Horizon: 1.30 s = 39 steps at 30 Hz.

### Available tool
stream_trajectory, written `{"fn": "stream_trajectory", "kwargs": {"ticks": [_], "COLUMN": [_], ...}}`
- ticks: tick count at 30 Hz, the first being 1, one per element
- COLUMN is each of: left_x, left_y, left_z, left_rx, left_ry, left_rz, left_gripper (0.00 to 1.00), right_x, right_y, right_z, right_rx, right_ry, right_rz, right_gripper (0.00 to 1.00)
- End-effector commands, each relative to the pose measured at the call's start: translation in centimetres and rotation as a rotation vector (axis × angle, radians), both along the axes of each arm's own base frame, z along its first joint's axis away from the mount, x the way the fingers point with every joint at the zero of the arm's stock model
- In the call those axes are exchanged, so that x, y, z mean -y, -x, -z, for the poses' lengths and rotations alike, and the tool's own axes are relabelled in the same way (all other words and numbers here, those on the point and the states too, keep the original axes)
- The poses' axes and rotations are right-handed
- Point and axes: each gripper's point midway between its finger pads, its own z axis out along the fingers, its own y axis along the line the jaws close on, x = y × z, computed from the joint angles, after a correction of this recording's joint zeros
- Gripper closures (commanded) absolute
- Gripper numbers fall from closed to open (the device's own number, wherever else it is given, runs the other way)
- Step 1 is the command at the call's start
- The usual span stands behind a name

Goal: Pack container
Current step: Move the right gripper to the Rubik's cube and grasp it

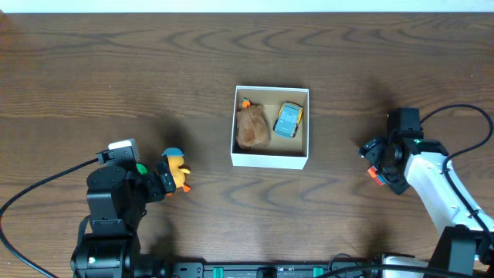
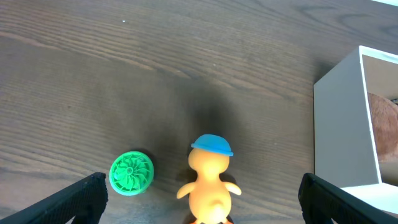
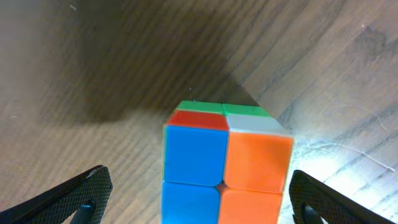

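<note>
Since the left end effector (image 2: 203, 186) is wide open and empty, with the duck (image 2: 210, 171) between its fingers (image 2: 81, 200) left of the container (image 1: 270, 160), it should go low, squeeze the duck's body softly and lift straight up. Right of the container, the right end effector (image 3: 200, 179) is wide open and empty too, over a colored cube (image 3: 225, 155). The container sits on the surface (image 1: 154, 77) between the two end effectors, a brown soft toy (image 1: 252, 128) and a blue car (image 1: 288, 120) inside.

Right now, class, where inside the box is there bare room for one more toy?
In the container, the corner beside the blue car, toward the robot's right arm, is bare. The brown toy crowds the left half. Outside, the table between container and duck is free.
</note>
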Motion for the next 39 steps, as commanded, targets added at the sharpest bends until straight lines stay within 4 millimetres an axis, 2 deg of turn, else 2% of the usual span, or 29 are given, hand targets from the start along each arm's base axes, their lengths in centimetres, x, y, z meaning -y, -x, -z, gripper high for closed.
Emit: {"fn": "stream_trajectory", "kwargs": {"ticks": [1,10,21,31,39], "left_x": [-0.34,-0.34,-0.34,-0.34,-0.34], "left_y": [-0.12,-0.12,-0.13,-0.12,-0.13], "left_z": [-1.04,-1.04,-1.04,-1.04,-1.04], "left_rx": [0.021,0.021,0.021,0.021,0.021], "left_ry": [-0.006,-0.006,-0.006,-0.006,-0.006], "left_rz": [-0.016,-0.016,-0.016,-0.016,-0.016], "left_gripper": [0.02,0.02,0.02,0.02,0.02], "right_x": [0.51,0.55,0.54,0.53,0.54], "right_y": [0.90,0.39,0.43,0.46,0.36], "right_z": [0.99,1.10,1.11,1.11,1.08], "right_rx": [-0.024,0.003,0.001,0.000,0.003], "right_ry": [0.023,0.025,0.025,0.025,0.027], "right_rz": [0.011,0.011,0.011,0.010,0.001], "right_gripper": [0.07,0.09,0.33,0.45,0.62]}}
